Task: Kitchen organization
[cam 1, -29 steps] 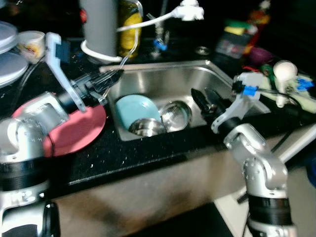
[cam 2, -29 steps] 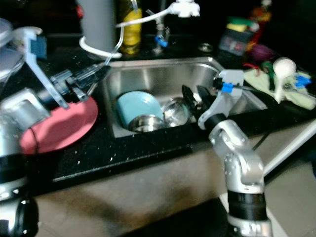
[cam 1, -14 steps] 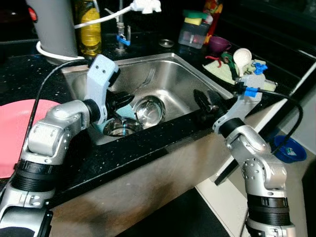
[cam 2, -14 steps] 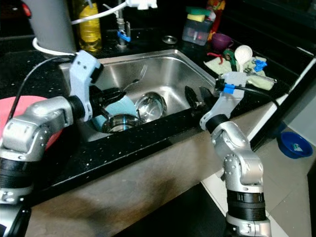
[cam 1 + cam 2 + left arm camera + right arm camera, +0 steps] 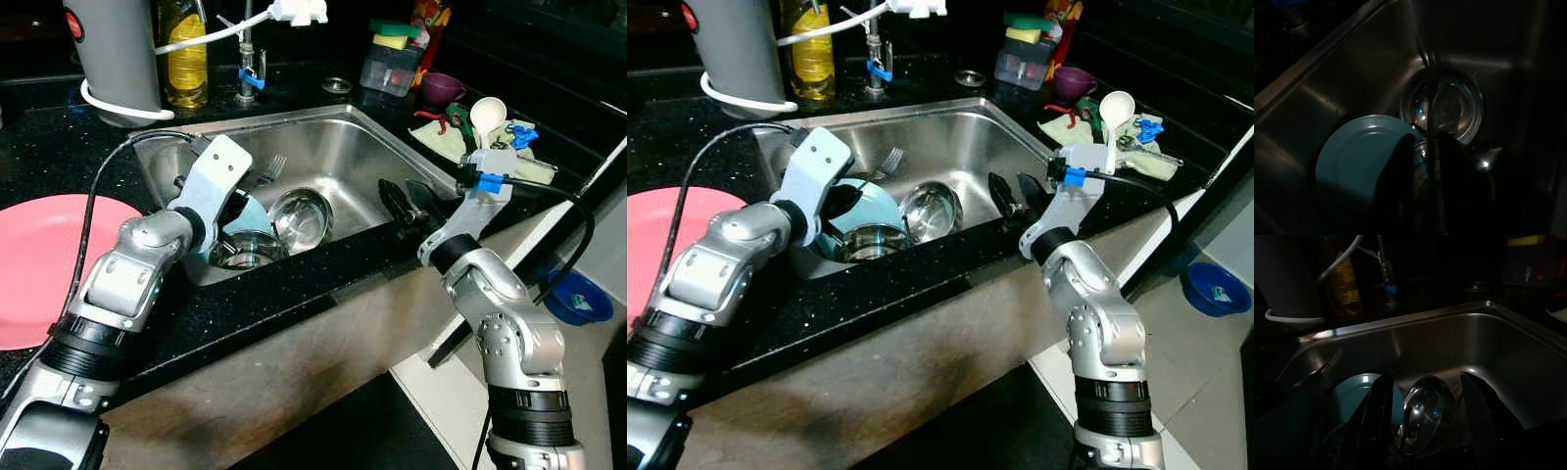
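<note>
1. While both arms reach toward the steel sink [image 5: 392, 162], the left gripper holds a fork [image 5: 266, 172] over it, its long axis sloping from the tines, which point up and to the robot's right, down to a handle that runs between the gripper's fingers.
2. The left gripper [image 5: 1420, 191] hangs low in the sink over the dishes, its dark fingers closed on the fork.
3. A teal plate [image 5: 1359, 161] leans tilted at the sink's left side, with a small steel bowl [image 5: 247, 250] in front of it and a second steel bowl [image 5: 301, 217] tipped on edge beside it, its shiny inside showing.
4. The right gripper [image 5: 1427, 404] rests at the sink's right front rim, fingers [image 5: 1382, 401] spread wide and empty, the tipped bowl seen between them.
5. A pink plate [image 5: 39, 264] lies flat on the black counter [image 5: 284, 294], left of the sink.
</note>
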Available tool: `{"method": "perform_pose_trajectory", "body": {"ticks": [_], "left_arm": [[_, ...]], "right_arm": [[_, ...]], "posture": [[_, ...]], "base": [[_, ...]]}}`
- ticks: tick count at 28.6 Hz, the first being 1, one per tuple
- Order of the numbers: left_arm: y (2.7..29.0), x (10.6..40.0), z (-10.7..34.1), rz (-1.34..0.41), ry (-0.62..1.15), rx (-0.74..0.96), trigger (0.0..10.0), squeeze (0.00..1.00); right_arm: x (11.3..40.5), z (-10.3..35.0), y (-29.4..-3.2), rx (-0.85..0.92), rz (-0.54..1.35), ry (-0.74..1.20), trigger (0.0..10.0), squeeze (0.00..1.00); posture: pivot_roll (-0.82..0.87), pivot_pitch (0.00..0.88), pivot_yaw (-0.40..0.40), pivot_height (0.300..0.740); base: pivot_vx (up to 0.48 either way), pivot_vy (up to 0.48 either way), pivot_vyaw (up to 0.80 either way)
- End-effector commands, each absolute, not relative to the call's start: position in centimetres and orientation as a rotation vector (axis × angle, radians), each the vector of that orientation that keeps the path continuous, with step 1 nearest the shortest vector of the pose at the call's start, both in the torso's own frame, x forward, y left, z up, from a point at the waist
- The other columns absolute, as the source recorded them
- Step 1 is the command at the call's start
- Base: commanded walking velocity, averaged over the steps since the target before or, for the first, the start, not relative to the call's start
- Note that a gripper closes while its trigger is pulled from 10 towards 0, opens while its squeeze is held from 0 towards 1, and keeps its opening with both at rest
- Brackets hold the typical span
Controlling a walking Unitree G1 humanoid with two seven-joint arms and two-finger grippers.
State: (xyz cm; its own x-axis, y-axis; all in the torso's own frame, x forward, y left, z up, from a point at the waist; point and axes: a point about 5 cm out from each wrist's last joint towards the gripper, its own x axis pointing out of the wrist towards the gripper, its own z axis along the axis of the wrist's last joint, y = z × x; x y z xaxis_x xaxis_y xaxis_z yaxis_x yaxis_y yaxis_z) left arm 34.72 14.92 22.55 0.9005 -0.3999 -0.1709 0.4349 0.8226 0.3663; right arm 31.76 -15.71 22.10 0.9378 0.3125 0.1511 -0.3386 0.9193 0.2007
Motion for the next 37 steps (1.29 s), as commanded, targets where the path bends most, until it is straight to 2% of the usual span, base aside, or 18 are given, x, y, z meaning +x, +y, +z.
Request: {"method": "perform_pose_trajectory", "body": {"ticks": [1,5,7,12,13,17,22,26,37], "left_arm": [[15.1,34.8,22.1,-0.435,0.084,0.358,10.0,1.00],[14.8,34.8,23.0,-0.444,0.018,0.233,10.0,1.00],[14.3,34.5,23.8,-0.482,-0.040,0.087,10.0,1.00],[13.7,34.0,24.5,-0.529,-0.082,-0.009,10.0,1.00],[13.4,33.7,24.8,-0.550,-0.099,-0.064,10.0,0.00],[12.1,32.4,25.1,-0.605,-0.123,-0.170,10.0,0.00],[10.6,31.1,24.4,-0.651,-0.117,-0.195,10.0,0.00],[10.1,30.8,24.3,-0.666,-0.112,-0.179,10.0,0.00],[9.9,30.4,23.9,-0.659,-0.085,-0.177,10.0,0.00]], "right_arm": [[31.8,22.0,-16.1,0.213,0.319,-0.116,10.0,0.00],[31.9,22.0,-16.0,0.214,0.323,-0.117,10.0,0.00],[31.9,22.0,-15.9,0.215,0.327,-0.120,10.0,0.00],[31.8,22.0,-15.8,0.217,0.332,-0.124,10.0,0.00],[31.8,22.1,-15.8,0.218,0.334,-0.126,10.0,0.00],[31.8,22.1,-15.7,0.220,0.345,-0.130,10.0,0.00],[31.9,22.1,-15.4,0.221,0.355,-0.129,10.0,0.00],[31.9,22.0,-15.4,0.222,0.357,-0.127,10.0,0.00],[31.9,21.8,-15.3,0.224,0.362,-0.125,10.0,0.00]], "posture": [[0.10,0.010,-0.134,0.740],[0.10,0.009,-0.135,0.740],[0.10,0.009,-0.136,0.740],[0.10,0.009,-0.137,0.740],[0.10,0.010,-0.139,0.740],[0.11,0.011,-0.142,0.740],[0.11,0.011,-0.146,0.740],[0.12,0.011,-0.147,0.740],[0.12,0.012,-0.143,0.740]], "base": [[0.000,0.000,0.00],[0.000,0.000,0.00],[0.000,0.000,0.00],[0.000,0.000,0.00],[0.000,0.000,0.00],[0.000,0.000,0.00],[0.000,0.000,0.00],[0.000,0.000,0.00],[-0.317,0.000,0.00]]}}
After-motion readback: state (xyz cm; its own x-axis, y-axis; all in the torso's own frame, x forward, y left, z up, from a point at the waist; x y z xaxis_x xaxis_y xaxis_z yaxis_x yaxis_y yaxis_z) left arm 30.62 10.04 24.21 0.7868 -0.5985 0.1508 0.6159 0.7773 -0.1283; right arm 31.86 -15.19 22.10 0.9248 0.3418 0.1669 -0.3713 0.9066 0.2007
